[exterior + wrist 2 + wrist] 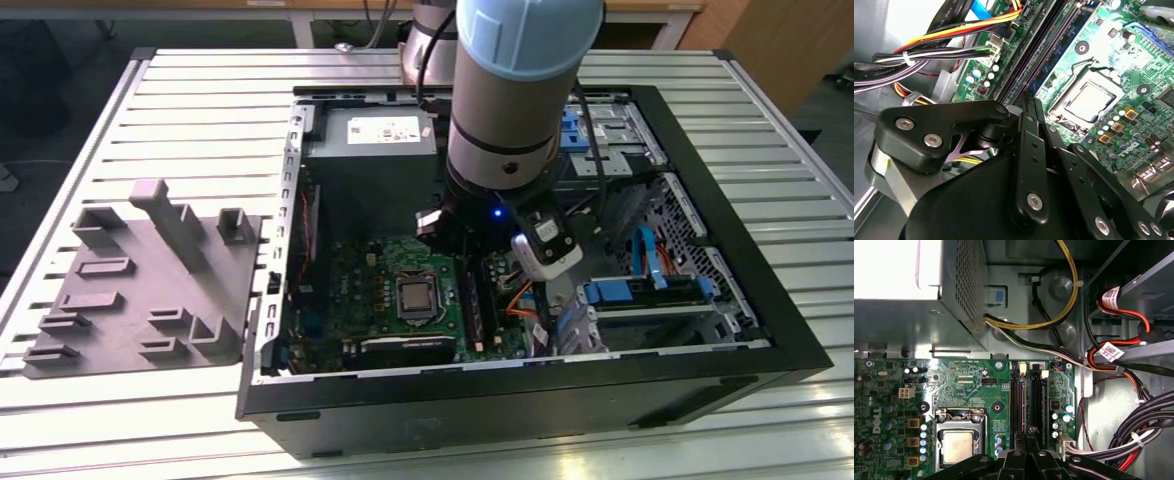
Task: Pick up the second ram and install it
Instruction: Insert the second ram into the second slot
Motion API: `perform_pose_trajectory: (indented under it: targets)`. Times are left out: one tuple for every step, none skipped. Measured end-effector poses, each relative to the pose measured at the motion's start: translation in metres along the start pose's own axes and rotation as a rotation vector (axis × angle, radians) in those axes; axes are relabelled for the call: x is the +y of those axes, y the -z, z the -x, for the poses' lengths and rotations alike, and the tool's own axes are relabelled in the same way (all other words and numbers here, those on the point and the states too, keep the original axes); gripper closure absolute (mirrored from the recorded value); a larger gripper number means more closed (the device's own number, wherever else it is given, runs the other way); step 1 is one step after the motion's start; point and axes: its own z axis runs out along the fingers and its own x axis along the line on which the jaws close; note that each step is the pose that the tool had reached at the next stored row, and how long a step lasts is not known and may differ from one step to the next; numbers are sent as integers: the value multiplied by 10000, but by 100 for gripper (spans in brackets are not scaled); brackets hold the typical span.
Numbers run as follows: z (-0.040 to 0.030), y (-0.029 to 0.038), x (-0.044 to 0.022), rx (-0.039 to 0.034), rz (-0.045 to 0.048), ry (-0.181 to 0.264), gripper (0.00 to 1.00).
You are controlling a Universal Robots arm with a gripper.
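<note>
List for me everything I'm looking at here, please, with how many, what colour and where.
computer case: one, black, open, on the slatted table
table: one, pale grey metal slats
tray: one, grey moulded, at the exterior view's left of the case
motherboard: one, green, on the case floor
processor socket: one, silver, on the motherboard
memory slots: two, black, beside the socket
power supply: one, grey box, far end of the case
cables: several, yellow, black, red
gripper: one, black, jaws down over the memory slots
</note>
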Motion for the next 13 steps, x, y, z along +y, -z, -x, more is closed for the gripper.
perform_pose_trajectory:
  targets:
    - [0, -3, 0, -1, 1, 0, 89]
    - [0, -4, 0, -1, 1, 0, 89]
    - [0, -4, 0, 0, -1, 0, 89]
    - [0, -4, 0, 0, -1, 0, 89]
    - [0, -5, 0, 0, 0, 0, 89]
    - [-1, -7, -1, -1, 0, -1, 89]
    - [-4, -7, -1, 0, 0, -1, 89]
    - [-5, -8, -1, 0, 0, 0, 89]
    - [-6, -8, -1, 0, 0, 0, 89]
    - [-7, -9, -1, 0, 1, 0, 89]
    - [-7, -9, -1, 0, 1, 1, 89]
    - [-7, -10, -1, 0, 1, 0, 89]
    - [-7, -12, -1, 0, 2, 0, 89]
